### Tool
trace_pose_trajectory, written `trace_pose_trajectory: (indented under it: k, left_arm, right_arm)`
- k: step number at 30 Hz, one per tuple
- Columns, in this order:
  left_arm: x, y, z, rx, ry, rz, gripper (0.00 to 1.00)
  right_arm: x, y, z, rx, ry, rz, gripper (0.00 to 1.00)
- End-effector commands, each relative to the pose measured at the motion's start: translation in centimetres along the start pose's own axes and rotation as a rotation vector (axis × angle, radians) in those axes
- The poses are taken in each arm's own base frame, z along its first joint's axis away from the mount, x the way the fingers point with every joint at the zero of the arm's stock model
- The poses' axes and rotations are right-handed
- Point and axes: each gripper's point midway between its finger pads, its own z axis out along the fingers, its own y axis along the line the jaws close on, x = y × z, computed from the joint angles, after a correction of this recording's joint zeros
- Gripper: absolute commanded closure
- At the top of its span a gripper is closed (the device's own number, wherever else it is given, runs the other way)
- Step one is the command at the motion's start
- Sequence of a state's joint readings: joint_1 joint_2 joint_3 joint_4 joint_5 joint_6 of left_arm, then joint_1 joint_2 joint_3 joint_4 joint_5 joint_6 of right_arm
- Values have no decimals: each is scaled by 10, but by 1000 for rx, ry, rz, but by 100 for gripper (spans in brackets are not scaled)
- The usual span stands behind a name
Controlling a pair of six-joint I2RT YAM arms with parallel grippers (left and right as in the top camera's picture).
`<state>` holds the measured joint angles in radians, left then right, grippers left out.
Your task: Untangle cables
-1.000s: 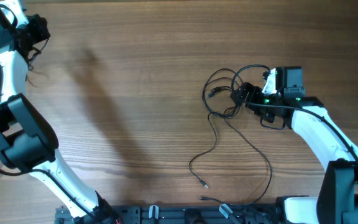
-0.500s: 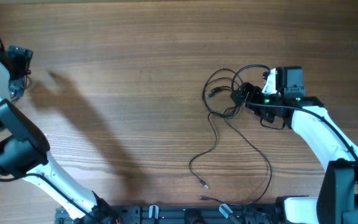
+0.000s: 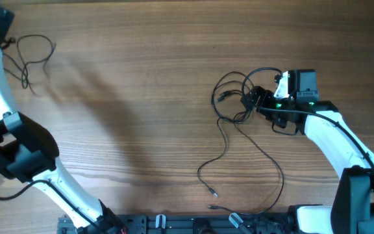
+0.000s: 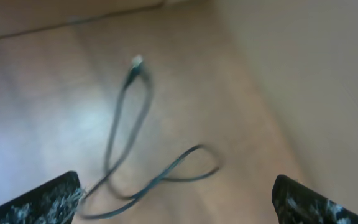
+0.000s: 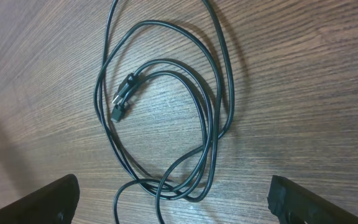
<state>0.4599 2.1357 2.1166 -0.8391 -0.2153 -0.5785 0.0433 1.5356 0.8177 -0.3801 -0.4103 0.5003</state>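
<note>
One cable (image 3: 36, 51) set apart, the tangle (image 3: 236, 97) not yet undone

On the wooden table (image 3: 141, 78) we saw our left gripper (image 4: 176, 186) spread wide and empty above the lone cable at the far-left corner. Our right gripper (image 5: 173, 199), jaws equally wide and holding nothing, hovered over the tangle toward the right edge. We judged that the next move called for pinching one loop beside its plug (image 5: 123, 96) and drawing it out slowly.

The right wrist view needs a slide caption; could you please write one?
Open right gripper above coiled thin black cables, two plugs visible, on wood table.
</note>
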Motion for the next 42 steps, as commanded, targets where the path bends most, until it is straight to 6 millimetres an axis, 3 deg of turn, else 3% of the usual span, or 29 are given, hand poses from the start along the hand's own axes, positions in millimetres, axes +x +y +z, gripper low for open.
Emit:
trace_pose_trajectory:
  k: [1, 3, 5, 8, 12, 20, 22, 23, 25, 29, 35, 38, 39, 41, 42]
  left_arm:
    - [71, 21, 50, -65, 252, 93, 0]
    - [97, 3, 47, 54, 386, 74, 0]
    - [111, -20, 32, 192, 485, 51, 0]
    - [123, -54, -3, 367, 555, 114, 0]
    - [134, -77, -58, 456, 538, 315, 0]
    - [162, -103, -203, 639, 483, 632, 0]
    - [163, -103, -253, 707, 429, 672, 0]
    - [166, -97, -275, 738, 399, 704, 0]
    - [169, -83, -295, 756, 365, 713, 0]
    - [189, -35, -315, 805, 253, 696, 0]
    - [221, 59, -293, 626, 116, 687, 0]
    - [246, 94, -290, 561, 198, 704, 0]
    - [262, 116, -291, 506, 289, 720, 0]
    - [274, 130, -292, 473, 358, 728, 0]
    - [273, 127, -292, 484, 348, 727, 0]
  right_arm:
    - [3, -4, 3, 14, 5, 9, 0]
    - [3, -4, 3, 14, 5, 9, 0]
    - [3, -4, 3, 14, 5, 9, 0]
    - [3, -4, 3, 13, 4, 9, 0]
    - [3, -4, 3, 13, 4, 9, 0]
    - [2, -3, 3, 13, 4, 9, 0]
    - [2, -3, 3, 13, 3, 8, 0]
    - [2, -3, 3, 13, 3, 8, 0]
    - [2, -3, 3, 13, 3, 8, 0]
    - [2, -3, 3, 13, 3, 8, 0]
    - [2, -3, 3, 13, 3, 8, 0]
    - [2, -3, 3, 13, 3, 8, 0]
    - [2, -3, 3, 13, 3, 8, 0]
    - [2, -3, 3, 13, 3, 9, 0]
    - [2, -3, 3, 13, 3, 8, 0]
